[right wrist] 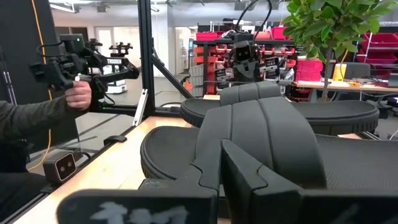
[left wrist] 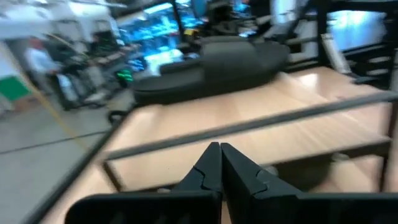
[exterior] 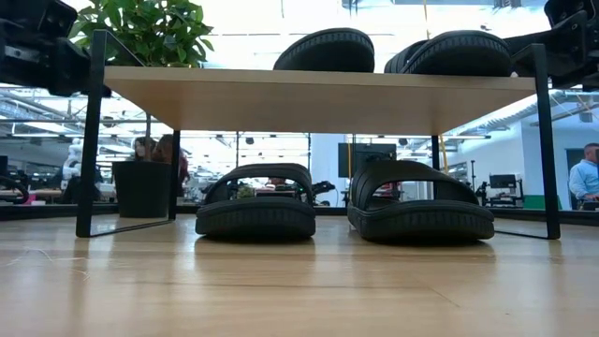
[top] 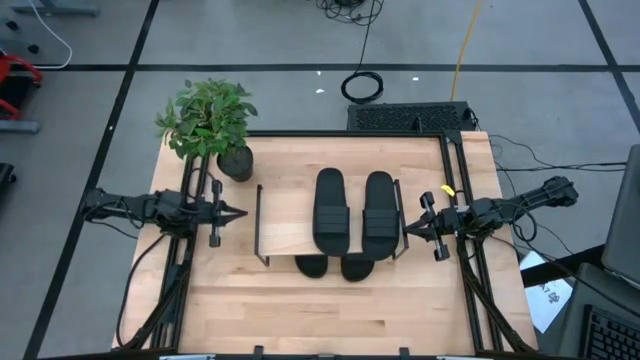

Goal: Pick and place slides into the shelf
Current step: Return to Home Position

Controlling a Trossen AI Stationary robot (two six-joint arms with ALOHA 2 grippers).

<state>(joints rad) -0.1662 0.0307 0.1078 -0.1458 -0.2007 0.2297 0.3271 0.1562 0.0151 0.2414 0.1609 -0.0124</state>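
Left gripper [top: 240, 212] & right gripper [top: 406, 230] both closed, empty, flanking shelf [top: 285, 225] w/ slides [top: 329, 210].

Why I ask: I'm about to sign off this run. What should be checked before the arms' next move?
1. Top sandals lie side by side on the shelf: ok.
2. Lower sandals stand on the table under the board, both upright: ok.
3. Left gripper is shut, empty and apart from the shelf's left side: ok.
4. Right gripper is shut and empty: ok.
5. Gap between the right gripper and the shelf's right frame: cannot tell, they are very close.
6. Plant stands clear of the left arm: ok.
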